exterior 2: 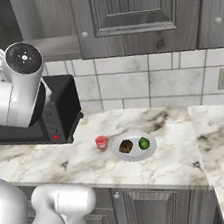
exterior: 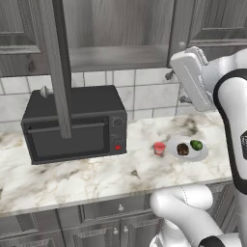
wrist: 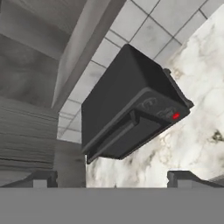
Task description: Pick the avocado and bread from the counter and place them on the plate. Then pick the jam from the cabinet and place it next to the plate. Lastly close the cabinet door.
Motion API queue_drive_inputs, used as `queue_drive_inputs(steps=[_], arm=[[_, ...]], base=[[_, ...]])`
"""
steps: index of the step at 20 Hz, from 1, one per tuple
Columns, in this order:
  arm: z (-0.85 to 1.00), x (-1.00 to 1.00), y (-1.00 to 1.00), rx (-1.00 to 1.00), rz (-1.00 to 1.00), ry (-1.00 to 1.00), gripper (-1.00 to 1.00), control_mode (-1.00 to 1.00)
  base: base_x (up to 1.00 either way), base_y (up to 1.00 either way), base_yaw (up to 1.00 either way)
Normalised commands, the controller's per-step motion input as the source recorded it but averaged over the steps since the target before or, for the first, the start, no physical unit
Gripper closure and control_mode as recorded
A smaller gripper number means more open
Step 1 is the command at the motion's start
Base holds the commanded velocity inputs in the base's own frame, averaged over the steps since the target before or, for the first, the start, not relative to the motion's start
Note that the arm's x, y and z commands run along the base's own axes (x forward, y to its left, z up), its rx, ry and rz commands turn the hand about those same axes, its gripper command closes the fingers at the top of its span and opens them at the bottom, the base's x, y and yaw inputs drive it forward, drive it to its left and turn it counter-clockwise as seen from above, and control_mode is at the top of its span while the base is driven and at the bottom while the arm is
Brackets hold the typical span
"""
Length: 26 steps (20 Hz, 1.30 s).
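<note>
- where the table (exterior: pixel 72 181) runs along the front, its marble top carries the plate (exterior: pixel 202 153), with the bread (exterior: pixel 183 149) and the avocado (exterior: pixel 196 144) side by side on it.
- the jam (exterior: pixel 159 148) stands upright on the table just beside the plate, on the side toward the microwave (exterior: pixel 77 126).
- the fingers (wrist: pixel 43 178) stand wide apart with nothing between them, raised above the table and facing the microwave.
- the microwave sits toward the back of the table, against the tiled wall.
- above it, the cabinet (exterior: pixel 118 34) is open, its shelf bare, and the cabinet door (exterior: pixel 58 62) is swung out edge-on toward the room.
</note>
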Motion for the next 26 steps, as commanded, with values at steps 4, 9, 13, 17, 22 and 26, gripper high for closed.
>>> queue_drive_inputs(steps=[4,9,13,17,22,26], arm=[[-0.16,-0.17,0.2,0.1,0.03,0.07,-1.0,-1.0],[-0.12,-0.25,0.07,0.13,0.06,0.06,-1.0,-1.0],[-0.17,-0.21,0.13,0.1,0.03,0.04,-1.0,-1.0],[-0.16,-0.19,0.2,0.05,0.01,0.0,-1.0,-1.0],[-0.12,-0.2,0.13,0.04,0.01,0.0,-1.0,-1.0],[-0.12,-0.22,0.16,0.0,0.0,0.0,-1.0,-1.0]], base=[[0.0,0.0,0.0],[0.0,0.0,0.0],[0.0,0.0,0.0],[0.0,0.0,0.0],[0.0,0.0,0.0],[0.0,0.0,0.0]])
